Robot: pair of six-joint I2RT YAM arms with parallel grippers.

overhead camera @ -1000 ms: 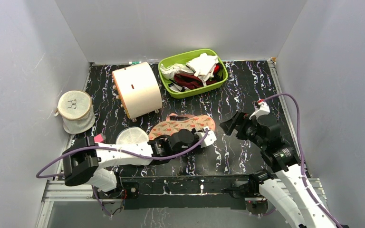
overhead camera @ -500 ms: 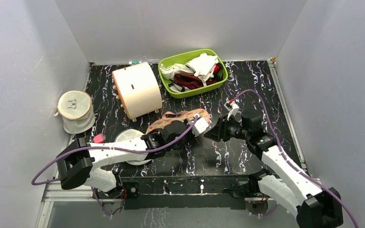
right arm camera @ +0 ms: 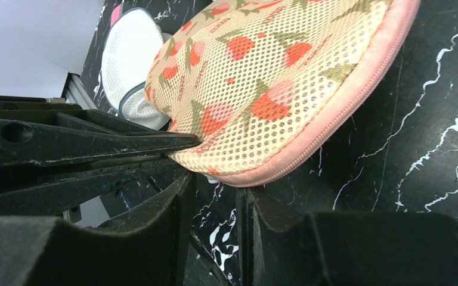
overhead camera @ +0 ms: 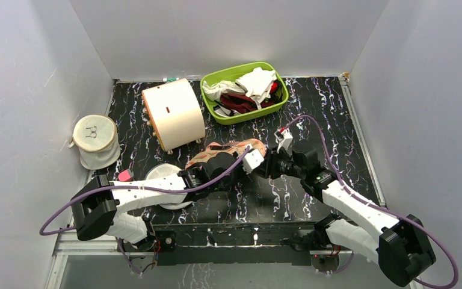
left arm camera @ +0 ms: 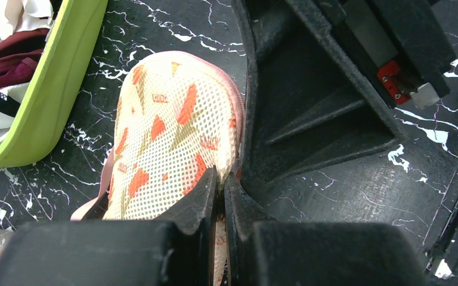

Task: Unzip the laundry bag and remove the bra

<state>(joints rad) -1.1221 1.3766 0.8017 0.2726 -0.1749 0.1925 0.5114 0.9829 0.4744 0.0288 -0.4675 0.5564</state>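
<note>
While the laundry bag (overhead camera: 236, 148) sits mid-worktop (overhead camera: 337, 120), on the near side of the green tub (overhead camera: 281, 100), the left end effector (left arm camera: 220, 179) is pressed together, pinching its mesh edge. Right end effector (right arm camera: 214, 179) is at the pink zip edging (right arm camera: 334, 113), fingers nearly together; can't tell if it's actually gripping anything.

Peach mesh laundry bag (right arm camera: 262, 65) (red-green print, pink zip edging) lies centrally, edge lifted.
</note>
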